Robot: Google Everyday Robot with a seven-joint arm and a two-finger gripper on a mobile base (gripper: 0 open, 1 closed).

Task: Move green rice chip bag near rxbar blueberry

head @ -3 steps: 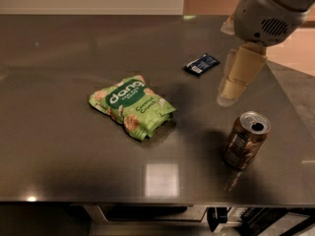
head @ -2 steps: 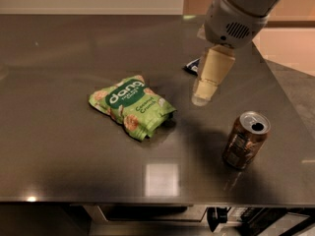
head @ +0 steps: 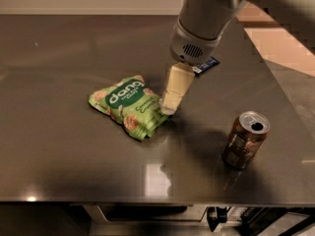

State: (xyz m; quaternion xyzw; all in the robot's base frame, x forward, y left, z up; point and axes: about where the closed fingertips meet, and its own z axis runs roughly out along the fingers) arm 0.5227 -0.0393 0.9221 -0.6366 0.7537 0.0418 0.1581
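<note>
The green rice chip bag (head: 129, 105) lies flat on the dark table, left of centre, with white "dang" lettering facing up. My gripper (head: 169, 106) hangs from the white arm and its cream tip sits right at the bag's right edge, well above the table. The rxbar blueberry (head: 207, 65) is a small dark blue wrapper farther back and to the right; the arm hides only its left end, and most of it shows.
A brown drink can (head: 245, 139) stands upright, opened, at the front right. The table (head: 59, 156) ends at a front edge near the bottom and slants off at the right. A tan floor shows beyond the right edge.
My arm has swung left and down, from above the space between bar and can to the bag's right edge. It now covers only the bar's left end. The bag and can have not moved.
</note>
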